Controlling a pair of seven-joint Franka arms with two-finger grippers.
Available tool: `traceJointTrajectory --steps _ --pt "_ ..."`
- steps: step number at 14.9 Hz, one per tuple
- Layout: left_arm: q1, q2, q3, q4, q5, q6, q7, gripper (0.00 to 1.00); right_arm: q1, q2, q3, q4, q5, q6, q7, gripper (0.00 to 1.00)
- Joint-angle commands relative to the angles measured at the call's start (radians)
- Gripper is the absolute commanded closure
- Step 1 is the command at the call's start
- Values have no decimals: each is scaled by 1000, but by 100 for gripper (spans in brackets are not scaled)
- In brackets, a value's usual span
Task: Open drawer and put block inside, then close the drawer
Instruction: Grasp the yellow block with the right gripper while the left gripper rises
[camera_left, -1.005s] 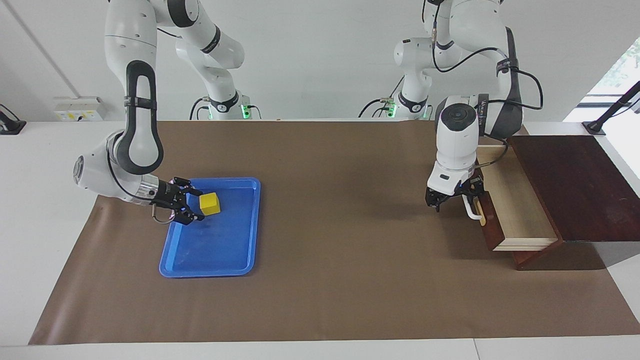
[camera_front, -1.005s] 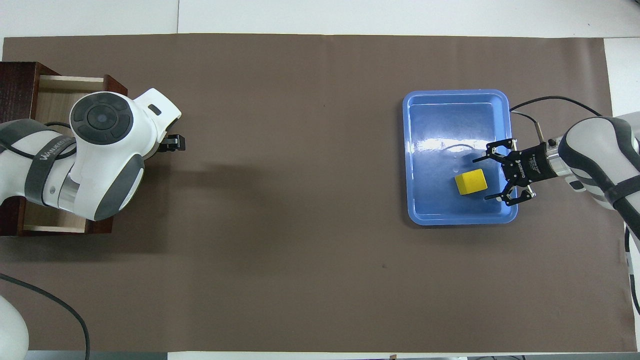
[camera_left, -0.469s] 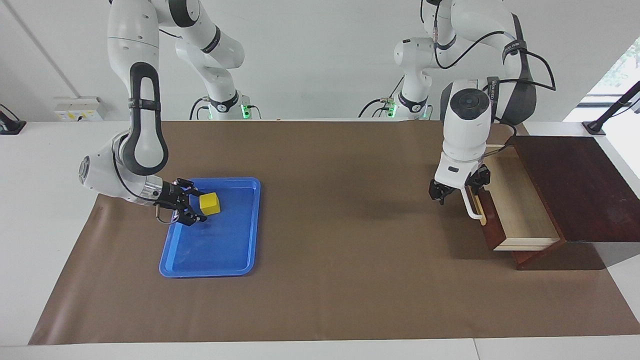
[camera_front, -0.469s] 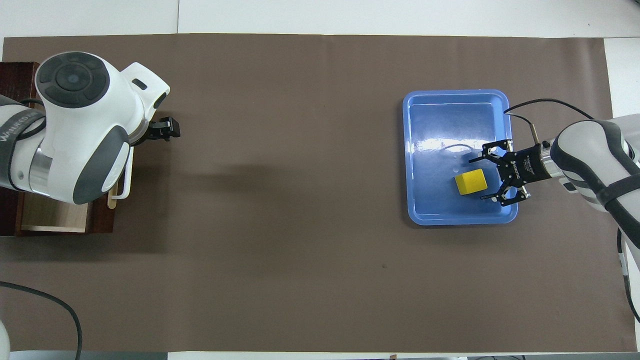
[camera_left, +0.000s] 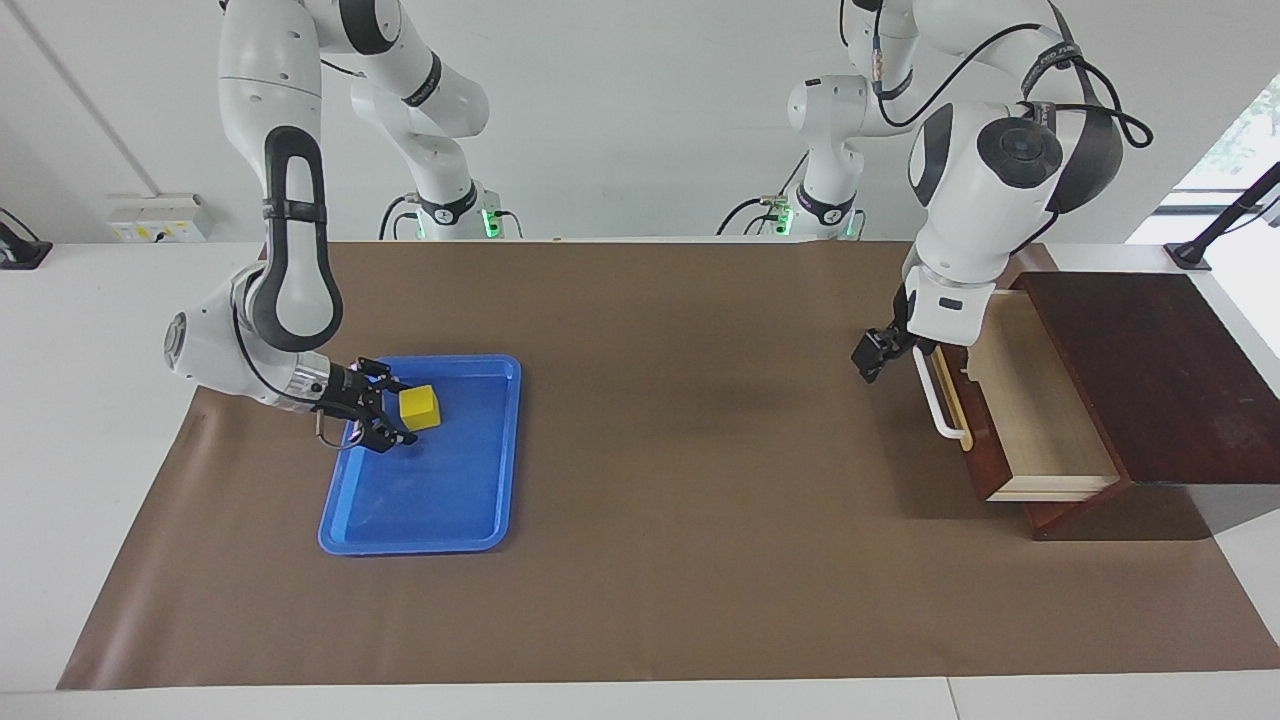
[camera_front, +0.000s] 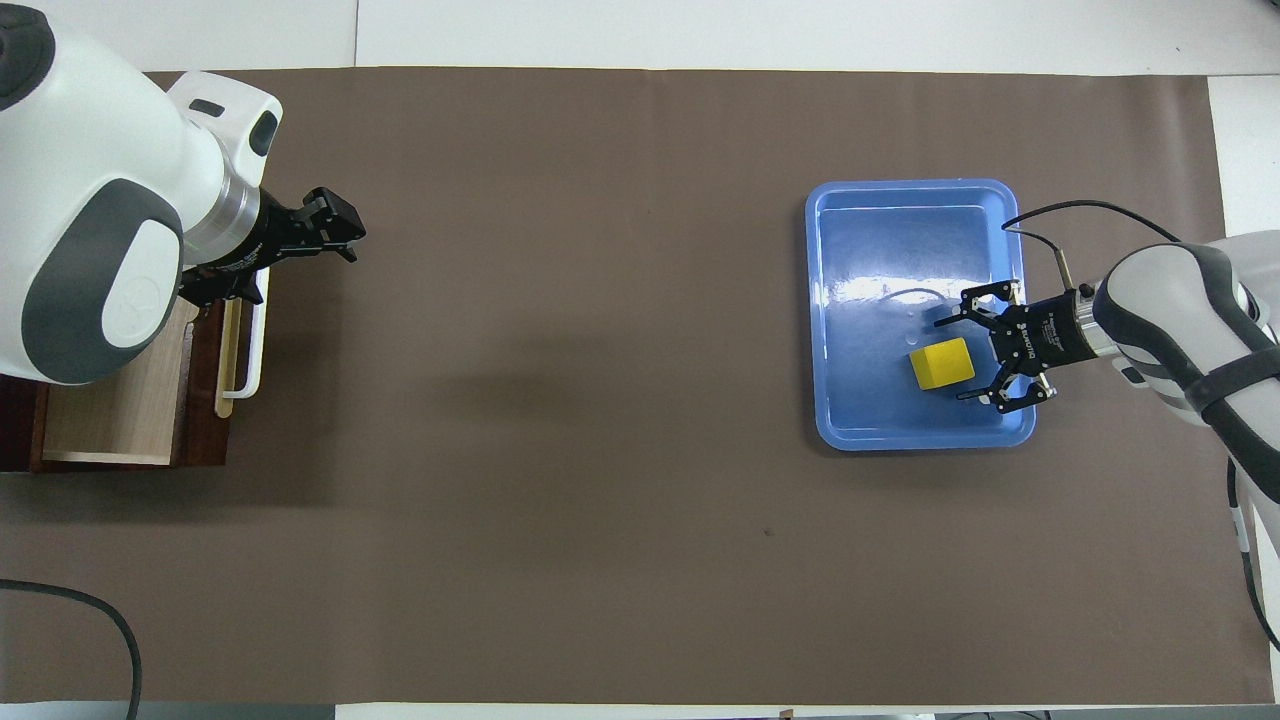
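The drawer (camera_left: 1030, 400) (camera_front: 110, 400) stands pulled open at the left arm's end of the table, its pale inside bare and its white bar handle (camera_left: 935, 400) (camera_front: 255, 340) free. My left gripper (camera_left: 868, 358) (camera_front: 335, 222) hangs open in the air beside the handle's end farther from the robots, touching nothing. The yellow block (camera_left: 419, 407) (camera_front: 942, 363) sits in the blue tray (camera_left: 420, 500) (camera_front: 900, 215). My right gripper (camera_left: 400, 412) (camera_front: 955, 360) lies low and open, its fingertips reaching past either side of the block's nearest edge.
The dark wooden cabinet top (camera_left: 1150, 370) lies at the table's end, with the drawer sticking out of it. A brown mat (camera_left: 680, 500) covers the table between tray and drawer. The right arm's cable (camera_front: 1060, 215) loops over the tray's edge.
My left arm has risen and drawn back from the drawer handle. The right gripper has crept a little closer around the block. Drawer and block have not moved.
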Motion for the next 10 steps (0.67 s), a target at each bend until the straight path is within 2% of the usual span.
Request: traceJointTrajectory --steps 1,3,6,10 --pt "-1 21 -7 30 -60 -39 -215 0 -1 -24 3 -39 31 29 -32 1" --pt "-1 21 -27 30 -74 -37 -347 0 1 -24 3 -39 31 31 -32 1" --pt "-1 20 -62 30 -74 -49 -410 0 1 -24 3 -41 31 32 -34 6" --pt "-1 20 -80 32 -74 -29 -655 0 -2 -27 3 -50 31 38 -38 19"
